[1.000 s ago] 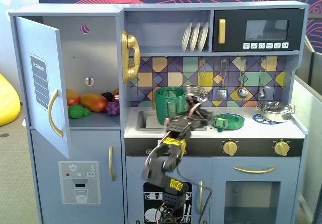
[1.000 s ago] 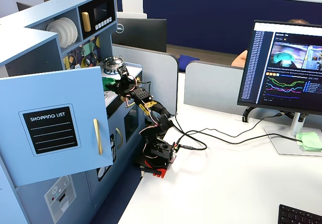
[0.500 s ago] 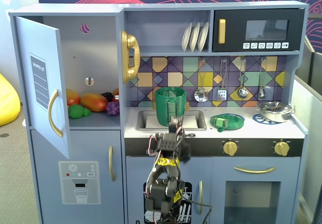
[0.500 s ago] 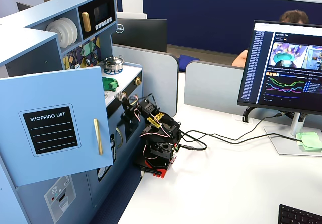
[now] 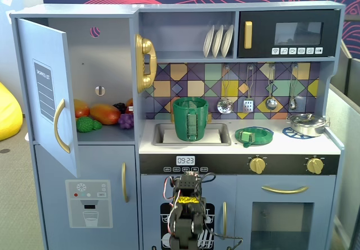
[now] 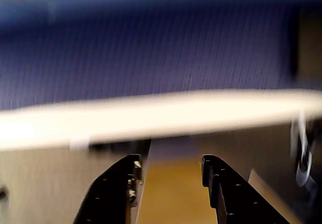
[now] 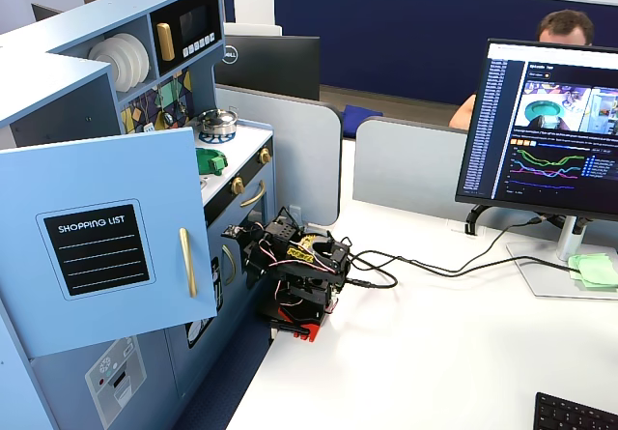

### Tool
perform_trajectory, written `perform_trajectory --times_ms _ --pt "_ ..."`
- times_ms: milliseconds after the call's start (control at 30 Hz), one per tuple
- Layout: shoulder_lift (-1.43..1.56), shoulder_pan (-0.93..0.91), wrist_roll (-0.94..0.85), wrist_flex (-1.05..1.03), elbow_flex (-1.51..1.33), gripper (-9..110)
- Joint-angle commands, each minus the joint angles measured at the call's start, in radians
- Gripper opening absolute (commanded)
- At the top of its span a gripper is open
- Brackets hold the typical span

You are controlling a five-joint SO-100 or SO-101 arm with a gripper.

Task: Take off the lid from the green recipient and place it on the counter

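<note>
The green recipient stands upright in the sink basin of the white counter, its mouth uncovered. The translucent green lid lies flat on the counter to the right of the sink; it also shows in a fixed view. The arm is folded low in front of the kitchen's lower doors. My gripper is open and empty, its black fingers apart, pointing at the kitchen front below the counter edge. In the side fixed view the gripper sits far below the lid, and the pot is hidden behind the open door.
A silver pan sits on the right burner. The left cupboard door stands open, with toy fruit on its shelf. Utensils hang on the back wall. A monitor and cables are on the desk.
</note>
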State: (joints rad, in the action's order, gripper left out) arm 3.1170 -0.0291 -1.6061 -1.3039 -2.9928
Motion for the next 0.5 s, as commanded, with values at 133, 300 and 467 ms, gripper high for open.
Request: perform_trajectory --times_ms 133,300,467 --pt "0.06 0.071 0.109 -0.227 -0.003 0" --pt "0.06 0.072 0.107 -0.225 -0.005 0" --pt "0.06 0.064 0.097 -0.227 -0.005 1"
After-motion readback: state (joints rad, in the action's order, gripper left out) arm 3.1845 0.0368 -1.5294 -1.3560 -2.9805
